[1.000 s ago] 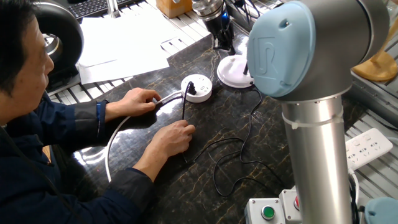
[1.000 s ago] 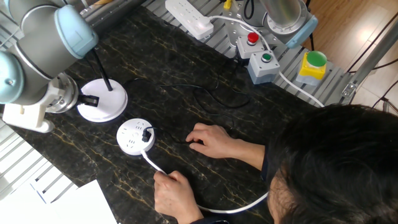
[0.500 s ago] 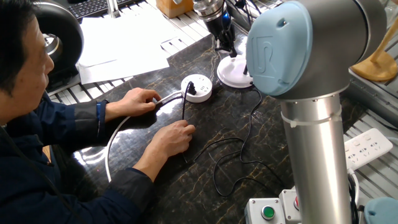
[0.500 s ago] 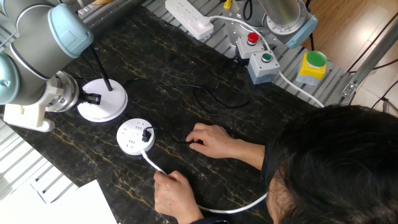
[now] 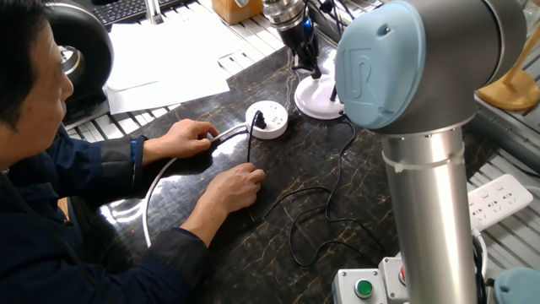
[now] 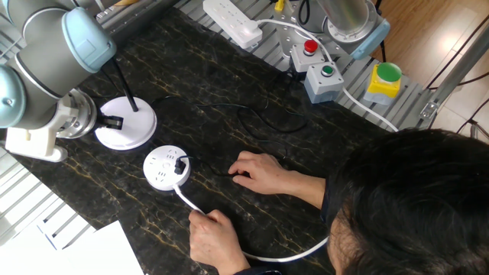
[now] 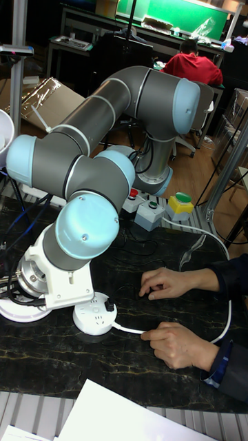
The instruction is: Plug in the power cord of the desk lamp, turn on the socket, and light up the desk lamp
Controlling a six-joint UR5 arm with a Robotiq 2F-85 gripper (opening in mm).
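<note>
The round white socket point(image 5: 267, 119) point(image 6: 166, 169) point(image 7: 95, 318) lies on the dark table, and the small black plug point(image 6: 181, 163) of the power cord point(image 5: 334, 191) is in its top. The thin black cord loops across the table point(image 6: 263, 121). The desk lamp's white disc base point(image 5: 317, 98) point(image 6: 124, 124) stands just beyond the socket, with its black stem point(image 6: 122, 82) rising. My gripper point(image 5: 306, 62) point(image 6: 111, 121) hangs low over the lamp base, fingers together, holding nothing. In the tall fixed view the arm hides the gripper.
A person's hands rest on the table: one point(image 5: 189, 137) holds the socket's thick white cable, the other point(image 6: 258, 171) lies on the black cord. A white power strip point(image 6: 231, 19) and button boxes point(image 6: 321, 73) sit at the far edge. Papers point(image 5: 169, 59) lie beyond the table.
My arm has shifted only slightly over the lamp base. The person's hands, the socket and the cord have not moved.
</note>
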